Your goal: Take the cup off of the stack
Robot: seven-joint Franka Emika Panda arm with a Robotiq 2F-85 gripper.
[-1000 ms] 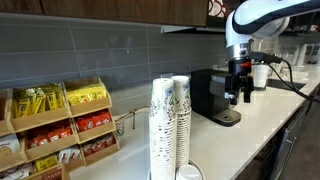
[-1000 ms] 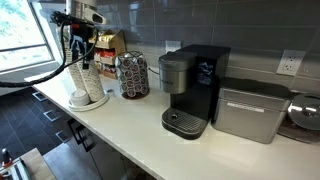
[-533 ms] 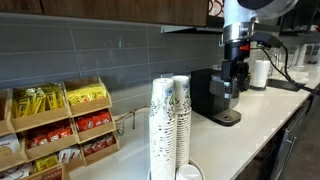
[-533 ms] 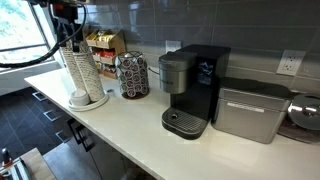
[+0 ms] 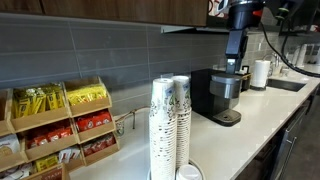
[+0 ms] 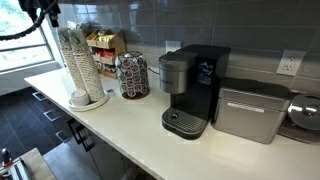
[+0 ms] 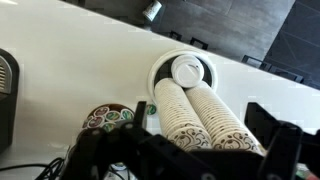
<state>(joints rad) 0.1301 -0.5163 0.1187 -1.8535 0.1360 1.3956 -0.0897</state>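
"Paper cup [image 5: 181, 86]: thin wall, next to no weight. Will it take a squeeze?"

"Barely. I judge it soft enough to crumple. It also sits nested in the ones below, so it may drag a neighbour up. I would pinch lightly across the top cup's exposed band, near its rolled rim where it is stiffest, and pull along the stack's lean."

"Where is it?"

"It tops one of two stacks [image 7: 200, 118] standing in a holder [image 7: 160, 70] on the white surface [image 7: 60, 50]. In the wrist view they run from 12 o'clock down toward 5."

"And your fingers [image 7: 287, 150]?"

"Spread apart and empty, at 8 and 4 o'clock in that view. They hang well above the cup and touch nothing. It lies roughly in line between them, far below."
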